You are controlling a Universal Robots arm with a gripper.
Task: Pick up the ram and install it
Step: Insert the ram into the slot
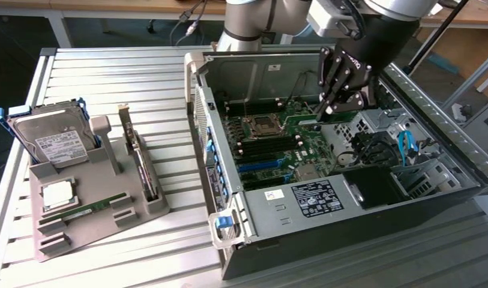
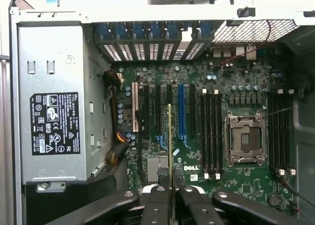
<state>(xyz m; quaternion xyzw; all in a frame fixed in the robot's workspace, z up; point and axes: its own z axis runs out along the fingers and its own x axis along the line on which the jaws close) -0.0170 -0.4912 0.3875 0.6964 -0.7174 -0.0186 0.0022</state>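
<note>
My gripper hangs inside the open computer case, shut on the ram, a narrow green stick held above the motherboard. In the wrist view the ram shows edge-on between my black fingers, above the expansion slots. The long black memory slots lie beside the processor socket, apart from the stick. A second green stick lies in the grey holder outside the case.
On the holder stand a hard drive, a square silver processor chip and a card with a metal bracket. The power supply and a drive cage with blue cables crowd the case's near end.
</note>
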